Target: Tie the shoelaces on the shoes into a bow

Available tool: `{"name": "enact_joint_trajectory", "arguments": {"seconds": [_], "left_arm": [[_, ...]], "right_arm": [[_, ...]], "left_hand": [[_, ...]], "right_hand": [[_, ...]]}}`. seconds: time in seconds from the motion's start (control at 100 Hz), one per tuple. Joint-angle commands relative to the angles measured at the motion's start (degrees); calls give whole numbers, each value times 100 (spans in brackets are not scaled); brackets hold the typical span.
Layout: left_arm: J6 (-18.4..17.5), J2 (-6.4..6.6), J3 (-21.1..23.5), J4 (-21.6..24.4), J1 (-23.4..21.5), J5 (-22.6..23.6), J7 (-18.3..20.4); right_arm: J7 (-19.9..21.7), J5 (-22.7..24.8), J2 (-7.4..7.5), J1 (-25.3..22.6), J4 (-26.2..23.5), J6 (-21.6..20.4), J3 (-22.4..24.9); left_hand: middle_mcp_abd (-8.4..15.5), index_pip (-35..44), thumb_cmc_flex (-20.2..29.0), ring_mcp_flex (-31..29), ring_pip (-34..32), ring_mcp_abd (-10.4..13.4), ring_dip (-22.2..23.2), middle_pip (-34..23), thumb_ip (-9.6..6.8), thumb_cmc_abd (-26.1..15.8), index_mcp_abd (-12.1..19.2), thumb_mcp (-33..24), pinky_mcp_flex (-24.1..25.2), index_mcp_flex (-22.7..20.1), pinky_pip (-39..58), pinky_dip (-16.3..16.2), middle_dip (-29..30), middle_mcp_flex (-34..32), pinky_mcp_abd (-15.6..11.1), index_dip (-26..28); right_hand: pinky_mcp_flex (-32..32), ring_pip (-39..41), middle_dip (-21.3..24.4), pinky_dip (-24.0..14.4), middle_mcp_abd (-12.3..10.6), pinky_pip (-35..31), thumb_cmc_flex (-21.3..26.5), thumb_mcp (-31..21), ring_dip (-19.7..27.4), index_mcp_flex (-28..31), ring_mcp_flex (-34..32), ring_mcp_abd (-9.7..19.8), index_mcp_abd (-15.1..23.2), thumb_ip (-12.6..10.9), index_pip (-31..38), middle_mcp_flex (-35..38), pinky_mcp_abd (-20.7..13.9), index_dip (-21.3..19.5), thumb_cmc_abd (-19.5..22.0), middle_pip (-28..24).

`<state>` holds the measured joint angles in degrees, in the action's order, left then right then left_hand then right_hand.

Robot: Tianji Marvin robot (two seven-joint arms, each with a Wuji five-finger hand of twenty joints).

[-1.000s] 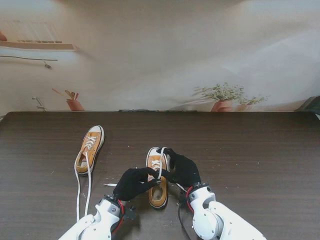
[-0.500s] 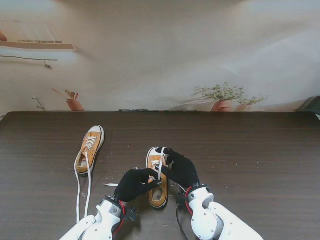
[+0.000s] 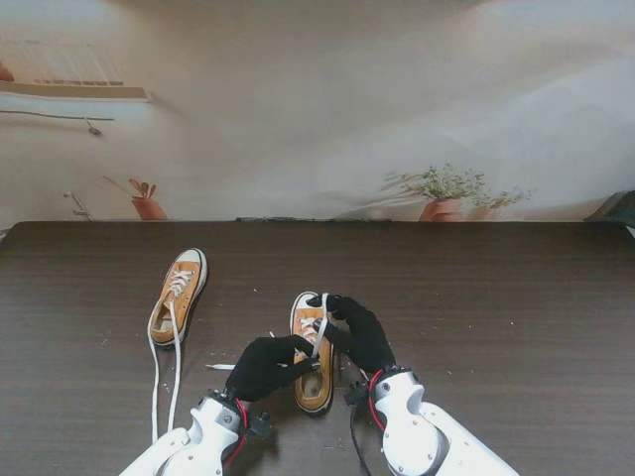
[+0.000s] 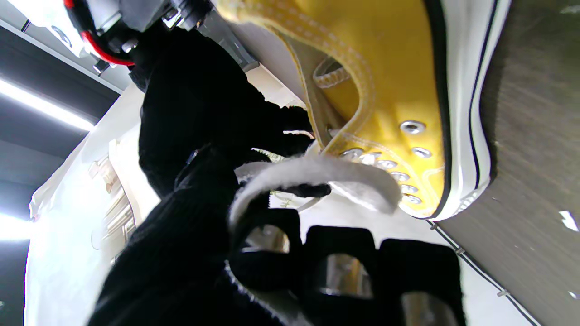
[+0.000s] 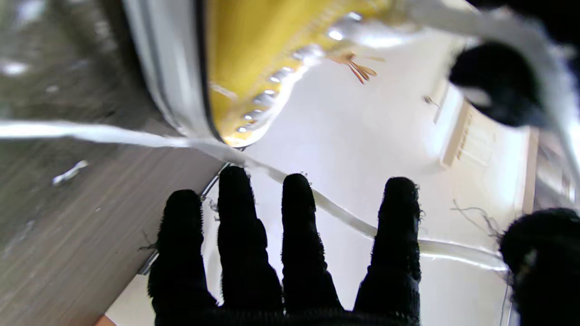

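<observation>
A yellow sneaker [image 3: 316, 369] lies in the middle, toe pointing away from me, and both black-gloved hands are on it. My left hand [image 3: 264, 365] is shut on its white shoelace [image 3: 318, 325]; in the left wrist view the shoelace [image 4: 312, 174] loops over the fingers [image 4: 344, 267] beside the eyelets. My right hand [image 3: 361, 333] is open over the toe, with the lace across its fingers. In the right wrist view the shoelace [image 5: 335, 209] runs taut behind the spread fingers [image 5: 294, 235] toward the thumb [image 5: 539, 253]. A second yellow sneaker [image 3: 180, 295] lies to the left, untied.
The second sneaker's loose laces [image 3: 156, 382] trail toward me along the dark wooden table [image 3: 496, 317]. Small white scraps lie on the wood near the middle shoe. The table's far edge meets a pale backdrop.
My right hand has crept slightly left and farther from me, lifting the lace over the shoe. The left hand stays almost where it was.
</observation>
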<state>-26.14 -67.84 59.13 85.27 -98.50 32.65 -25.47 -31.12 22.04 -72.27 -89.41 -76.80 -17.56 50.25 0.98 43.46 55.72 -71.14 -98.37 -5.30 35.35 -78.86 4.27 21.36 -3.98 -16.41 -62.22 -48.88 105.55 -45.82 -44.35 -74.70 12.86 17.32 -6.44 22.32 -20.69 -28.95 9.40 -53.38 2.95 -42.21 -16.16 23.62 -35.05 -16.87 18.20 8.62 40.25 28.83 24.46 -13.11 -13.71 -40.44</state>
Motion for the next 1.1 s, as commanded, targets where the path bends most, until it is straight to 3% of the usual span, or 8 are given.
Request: {"name": "enact_joint_trajectory", "arguments": {"seconds": [0.0, 0.14, 0.29, 0.41, 0.56, 0.74, 0.95, 1.09], "left_arm": [[43, 7, 13, 58, -34, 25, 76], [75, 12, 30, 82, -56, 35, 82], [72, 17, 35, 92, -61, 38, 98], [55, 23, 30, 92, -53, 46, 117], [40, 25, 32, 84, -45, 49, 128], [19, 29, 41, 84, -44, 57, 135], [17, 27, 35, 79, -38, 51, 135], [12, 26, 30, 71, -34, 43, 139]], "right_arm": [[74, 1, -50, -26, -23, -8, 30], [94, -127, -74, -29, -5, -130, 66], [-152, 66, -94, -29, 17, -5, 74], [-381, 295, -98, -47, 0, 179, 97], [-585, 552, -79, -69, -26, 321, 136], [-503, 338, -114, -28, 88, -178, 162], [246, -542, -112, -26, 79, -537, 195], [591, -1181, -140, -13, 91, -621, 191]], "left_hand": [[-38, 69, 201, -162, -336, -118, -107, -144, -104, -128, 13, 159, -94, -94, 1443, -40, 16, -316, -416, -104], [-38, 74, 201, -162, -336, -118, -107, -143, -106, -124, 5, 163, -94, -94, 1443, -41, 15, -316, -417, -104], [-38, 78, 205, -162, -338, -115, -106, -142, -111, -127, 12, 164, -94, -98, 1443, -43, 14, -317, -413, -105], [-38, 78, 208, -162, -340, -109, -106, -142, -113, -128, 7, 164, -94, -98, 1443, -45, 13, -317, -416, -106], [-38, 79, 210, -163, -344, -105, -105, -141, -115, -125, 14, 167, -95, -98, 1443, -48, 12, -317, -420, -108], [-38, 77, 204, -162, -345, -104, -105, -141, -114, -133, 15, 173, -95, -95, 1443, -50, 11, -317, -420, -109], [-38, 78, 210, -162, -345, -104, -105, -141, -115, -134, 11, 177, -94, -93, 1443, -50, 10, -317, -414, -107], [-38, 82, 216, -162, -345, -104, -106, -141, -116, -136, 3, 179, -94, -95, 1443, -50, 10, -317, -413, -105]], "right_hand": [[197, -285, 111, 234, -105, 246, -132, -288, 213, 338, 211, 141, 148, 109, 14, -132, -261, -157, -74, 229], [475, -733, 198, 561, -136, 568, -98, -675, 443, 838, 274, 97, 109, 94, -25, -44, -359, -189, -200, 484], [480, -887, 318, 706, 91, 643, -169, -1024, 539, 1415, 76, -162, 93, 78, -75, 337, -157, -183, -182, 792], [398, -881, 224, 745, 259, 602, -329, -1239, 548, 2000, -169, -346, 44, 45, -98, 857, 67, -149, 73, 619], [333, -940, 199, 767, 409, 568, -579, -1351, 580, 2261, -177, -419, 77, 13, -153, 778, 152, -100, 350, 584], [595, -1367, 319, 968, -178, 782, -664, -1413, 782, 1903, 302, 8, 175, 14, -132, -128, -281, -140, 408, 912], [808, -1633, 310, 1206, -916, 1112, -519, -1626, 918, 1102, 609, 652, -159, 5, -261, -475, -805, -139, 223, 865], [904, -1611, 293, 1296, -1025, 1265, -449, -1817, 906, 1191, 649, 781, -446, 1, -262, -358, -1102, -125, 110, 799]]}}
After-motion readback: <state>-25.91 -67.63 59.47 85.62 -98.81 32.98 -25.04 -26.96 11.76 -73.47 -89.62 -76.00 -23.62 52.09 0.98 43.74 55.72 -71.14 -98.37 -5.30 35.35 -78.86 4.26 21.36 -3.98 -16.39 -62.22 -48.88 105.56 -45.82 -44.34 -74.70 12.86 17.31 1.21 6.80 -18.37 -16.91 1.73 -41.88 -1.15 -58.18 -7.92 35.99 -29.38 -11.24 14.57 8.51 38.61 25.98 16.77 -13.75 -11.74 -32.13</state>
